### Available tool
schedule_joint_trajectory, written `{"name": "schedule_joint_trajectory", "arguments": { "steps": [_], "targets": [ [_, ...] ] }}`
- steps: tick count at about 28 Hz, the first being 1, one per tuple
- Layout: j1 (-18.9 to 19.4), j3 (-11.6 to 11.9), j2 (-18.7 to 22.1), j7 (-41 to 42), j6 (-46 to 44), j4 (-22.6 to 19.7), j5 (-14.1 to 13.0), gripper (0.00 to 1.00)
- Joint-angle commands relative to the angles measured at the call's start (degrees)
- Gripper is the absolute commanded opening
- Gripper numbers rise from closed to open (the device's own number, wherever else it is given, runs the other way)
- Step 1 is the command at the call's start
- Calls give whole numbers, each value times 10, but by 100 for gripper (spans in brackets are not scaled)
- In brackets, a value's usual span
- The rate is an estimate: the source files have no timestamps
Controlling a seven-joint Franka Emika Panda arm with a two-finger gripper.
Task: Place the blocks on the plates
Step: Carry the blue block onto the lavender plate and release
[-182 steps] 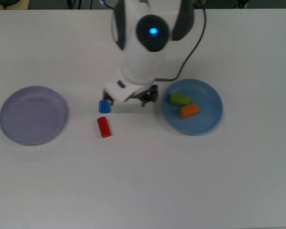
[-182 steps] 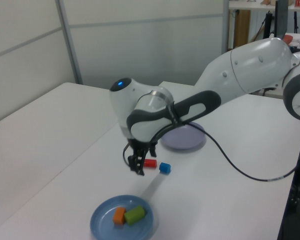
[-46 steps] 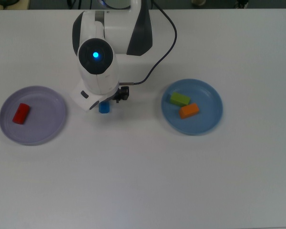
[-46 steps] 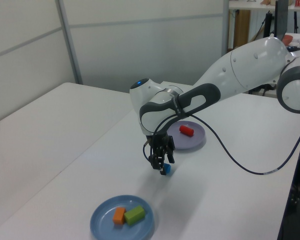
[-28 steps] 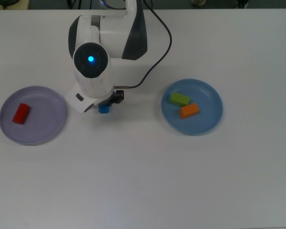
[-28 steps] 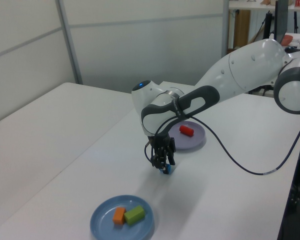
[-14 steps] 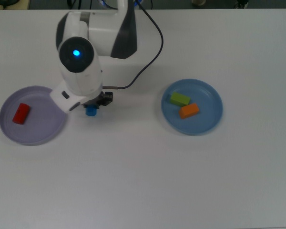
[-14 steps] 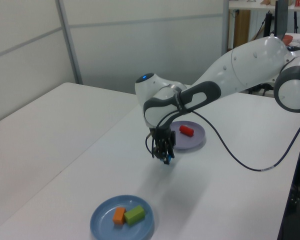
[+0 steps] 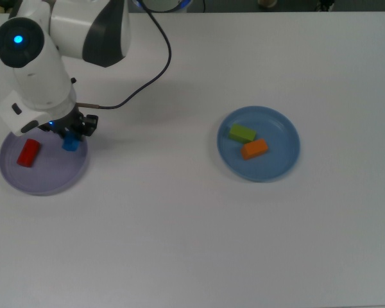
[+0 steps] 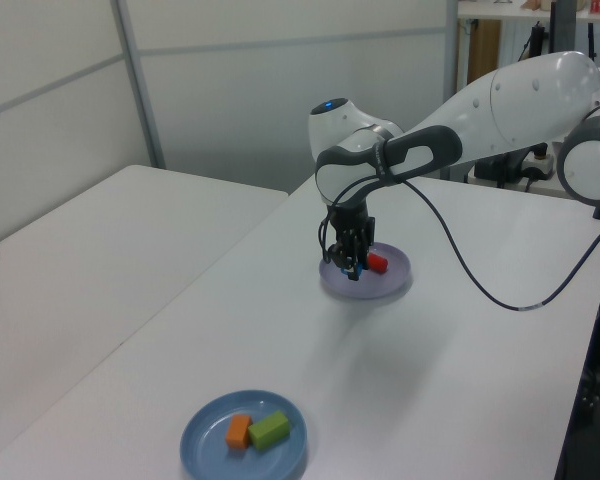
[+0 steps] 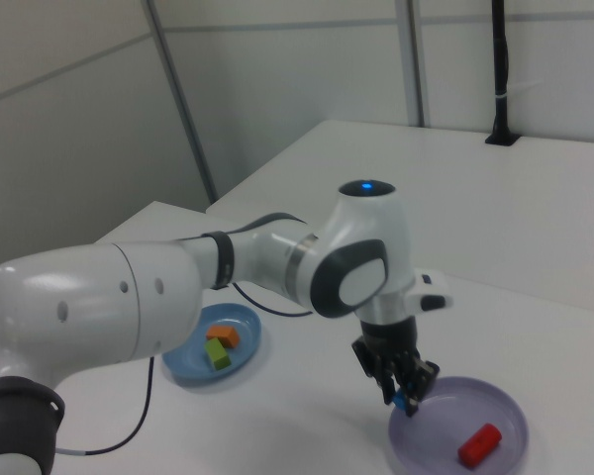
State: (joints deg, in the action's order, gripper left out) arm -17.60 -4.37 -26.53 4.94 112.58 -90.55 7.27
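My gripper point(image 9: 71, 138) is shut on the blue block point(image 9: 70, 144) and hangs just over the right rim of the lavender plate point(image 9: 48, 176) in the top view. The red block point(image 9: 29, 153) lies on that plate, to the top view's left of the gripper. In the right view the gripper point(image 11: 404, 398) holds the blue block point(image 11: 405, 404) above the lavender plate's point(image 11: 436, 450) far-left rim, with the red block point(image 11: 478, 444) further right. The green block point(image 9: 242, 133) and orange block point(image 9: 254, 149) lie side by side on the blue plate point(image 9: 279, 163).
The arm's white body point(image 9: 42, 70) covers the table behind the lavender plate in the top view. A black cable point(image 9: 160, 58) loops from the arm over the table. A wide stretch of white table point(image 9: 154, 154) separates the two plates.
The gripper took the red block to the lavender plate and left it there. It then shut on the blue block and has carried it towards the top view's left, up to the lavender plate's rim.
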Motion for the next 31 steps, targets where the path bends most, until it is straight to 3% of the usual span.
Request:
{"name": "schedule_joint_trajectory", "arguments": {
  "steps": [1,4,7,10,15,18,19,27,31],
  "targets": [
    [-22,0,-12,9,54,-8,-6,5],
    [-39,-1,-12,8,65,-9,-19,20],
    [-42,-1,-12,9,66,-9,-35,24],
    [-46,-1,-12,8,66,-9,-50,39],
    [-41,-1,-12,8,65,-11,-50,44],
    [-39,-2,-11,4,63,-11,-50,95],
    [-39,-3,-11,4,62,-10,-50,100],
    [-34,-8,20,-35,20,-7,-45,100],
    [-2,-7,31,-42,11,-5,-43,100]
  ]
}}
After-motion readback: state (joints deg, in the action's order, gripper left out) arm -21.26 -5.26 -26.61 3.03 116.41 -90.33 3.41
